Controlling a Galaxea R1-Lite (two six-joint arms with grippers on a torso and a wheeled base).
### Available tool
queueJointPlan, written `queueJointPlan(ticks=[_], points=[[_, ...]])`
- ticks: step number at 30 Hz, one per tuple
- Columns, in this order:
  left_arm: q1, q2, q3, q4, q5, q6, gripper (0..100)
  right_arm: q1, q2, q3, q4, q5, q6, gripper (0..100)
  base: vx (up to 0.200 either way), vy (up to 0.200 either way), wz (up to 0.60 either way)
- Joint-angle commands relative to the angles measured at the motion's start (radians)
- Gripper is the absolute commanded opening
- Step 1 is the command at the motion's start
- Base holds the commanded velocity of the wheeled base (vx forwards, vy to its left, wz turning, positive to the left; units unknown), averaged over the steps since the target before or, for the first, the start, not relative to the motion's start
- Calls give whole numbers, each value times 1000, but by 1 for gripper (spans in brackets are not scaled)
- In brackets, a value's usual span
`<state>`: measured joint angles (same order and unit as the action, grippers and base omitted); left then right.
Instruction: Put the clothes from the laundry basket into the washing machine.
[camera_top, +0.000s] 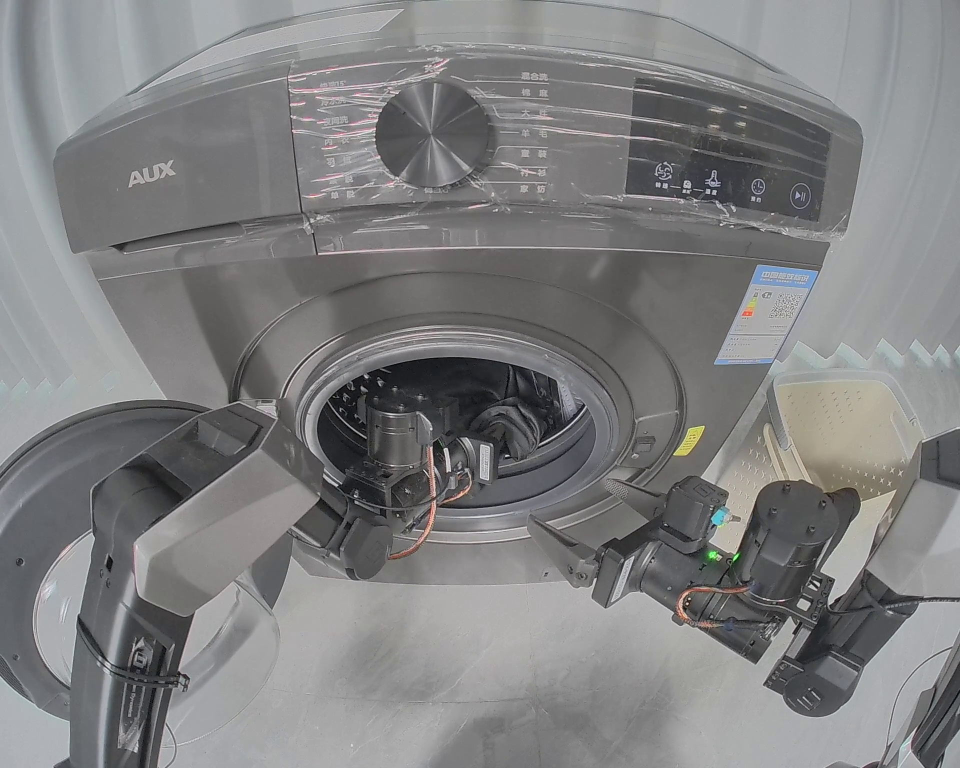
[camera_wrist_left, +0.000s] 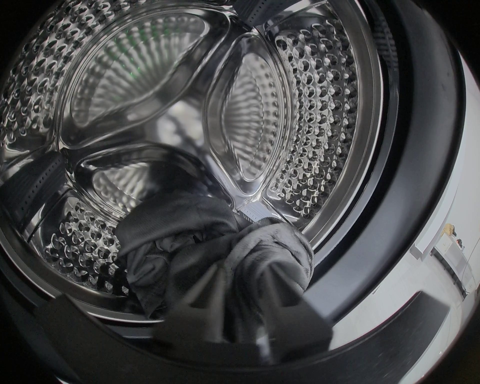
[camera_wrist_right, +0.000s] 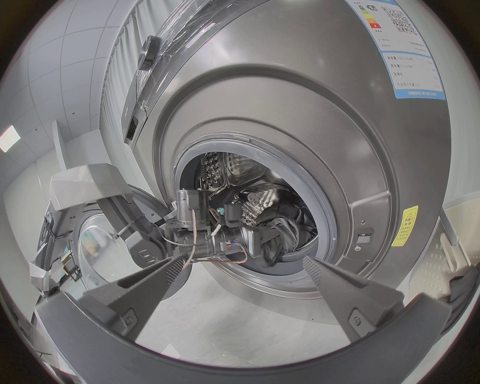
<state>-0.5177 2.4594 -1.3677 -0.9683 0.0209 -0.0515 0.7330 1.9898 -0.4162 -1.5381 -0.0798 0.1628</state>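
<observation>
Head view: the left gripper's tips are lost in the dark mouth of the washer (camera_top: 560, 290), and the right arm covers the lower part of the basket (camera_top: 845, 420), so what lies in it cannot be told. The door (camera_top: 40, 480) hangs open at the washer's left, cut off by the picture's edge.

In the left wrist view the left gripper (camera_wrist_left: 245, 275) is blurred. Its two fingers (camera_wrist_left: 212, 295) stand apart, and dark cloth shows in the gap between them. Whether they touch the cloth is hard to make out.

The drum (camera_wrist_left: 320, 100) holds a bunched heap of dark grey clothes (camera_wrist_left: 200, 235) on its lower wall, close behind the front rim. The same heap shows through the opening in the head view (camera_top: 510, 420) and in the right wrist view (camera_wrist_right: 292, 230).

The basket is cream and perforated, and it stands on the floor just beside the washer's right front corner.

The left arm is bent at the elbow, with its wrist passing through the opening into the drum. The right arm is stretched low across the front from the right. The right gripper (camera_top: 570, 505) hangs before the washer just below the opening, fingers spread wide and holding nothing.
</observation>
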Motion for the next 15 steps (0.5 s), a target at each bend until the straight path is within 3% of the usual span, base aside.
queueJointPlan(ticks=[1,8,9,12,15], points=[[-1,66,-34,-3,4,2,0,2,1,-4,0,0,0,100,0,0,0],[-1,93,-94,-6,7,-2,0,3,1,-6,0,0,0,100,0,0,0],[10,130,-199,-13,44,-4,0,3,1,-6,0,0,0,100,0,0,0],[34,182,-334,-9,117,-4,0,5,1,-6,0,0,0,100,0,0,0],[59,228,-459,5,146,-5,0,5,1,-7,0,0,0,100,0,0,0]])
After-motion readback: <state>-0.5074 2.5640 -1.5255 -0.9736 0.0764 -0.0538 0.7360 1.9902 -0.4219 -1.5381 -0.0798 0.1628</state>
